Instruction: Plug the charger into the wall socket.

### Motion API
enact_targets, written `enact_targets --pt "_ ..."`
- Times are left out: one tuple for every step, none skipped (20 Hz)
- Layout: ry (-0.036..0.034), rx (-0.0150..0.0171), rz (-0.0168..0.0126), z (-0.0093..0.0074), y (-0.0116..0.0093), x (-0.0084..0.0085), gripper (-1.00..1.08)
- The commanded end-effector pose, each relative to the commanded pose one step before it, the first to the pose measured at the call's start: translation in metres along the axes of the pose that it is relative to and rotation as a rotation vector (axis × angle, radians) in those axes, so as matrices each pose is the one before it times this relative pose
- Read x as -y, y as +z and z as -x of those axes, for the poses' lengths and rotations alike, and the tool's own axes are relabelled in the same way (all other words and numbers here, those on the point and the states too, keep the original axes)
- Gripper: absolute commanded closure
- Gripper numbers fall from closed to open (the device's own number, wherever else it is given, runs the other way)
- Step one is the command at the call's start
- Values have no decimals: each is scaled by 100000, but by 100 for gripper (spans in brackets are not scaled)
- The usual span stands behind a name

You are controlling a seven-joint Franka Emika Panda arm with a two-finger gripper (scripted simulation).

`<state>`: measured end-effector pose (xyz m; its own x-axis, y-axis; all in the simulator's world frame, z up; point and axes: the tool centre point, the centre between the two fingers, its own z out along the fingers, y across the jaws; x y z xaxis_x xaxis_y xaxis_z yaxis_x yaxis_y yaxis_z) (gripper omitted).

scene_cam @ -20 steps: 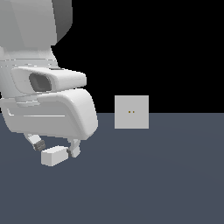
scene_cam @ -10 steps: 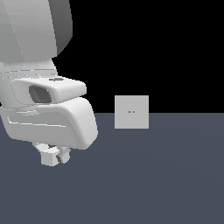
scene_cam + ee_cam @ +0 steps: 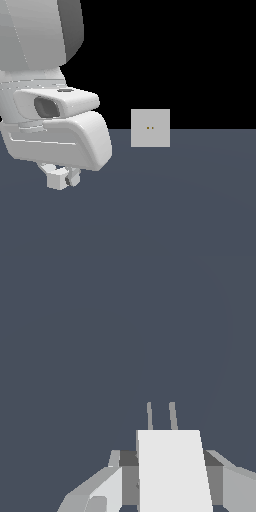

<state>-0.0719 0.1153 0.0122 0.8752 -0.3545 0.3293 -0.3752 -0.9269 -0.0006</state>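
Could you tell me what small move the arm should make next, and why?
Probably lift slightly and turn toward the wall socket. The gripper sits low on the floor with its fingers flanking the charger, apparently gripping it, while the socket stands apart on the exterior view's right and is absent from the wrist view.

Simulated test scene, not a real room: flat slate-blue floor [image 3: 190, 210], black void behind, untextured white arm [image 3: 45, 75].

The charger [image 3: 172, 468] is plain light grey-white with grey prongs. The wall socket [image 3: 150, 128] is pale grey with two orange-brown holes. The desk [image 3: 190, 200] is slate blue-grey.
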Motion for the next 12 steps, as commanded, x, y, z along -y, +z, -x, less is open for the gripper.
enact_targets --pt "-434 -35 -166 -139 -98 -241 108" --pt "-357 -11 -125 -95 -68 -176 108" --pt "-432 -14 -151 -114 -82 -211 108" --pt "-496 -16 -174 -134 -95 -247 108" --pt "-564 -19 -197 -151 -108 -276 108" --pt "-622 -21 -216 -169 -119 -307 108" --pt "-678 -24 -235 -184 -129 -333 108" --pt "-726 -27 -251 -199 -139 -359 108" --pt "-772 -29 -265 -213 -147 -380 108" --pt "-810 -32 -277 -225 -154 -401 108" --pt "-847 -34 -288 -236 -161 -417 108" --pt "-874 -36 -296 -246 -166 -433 108"
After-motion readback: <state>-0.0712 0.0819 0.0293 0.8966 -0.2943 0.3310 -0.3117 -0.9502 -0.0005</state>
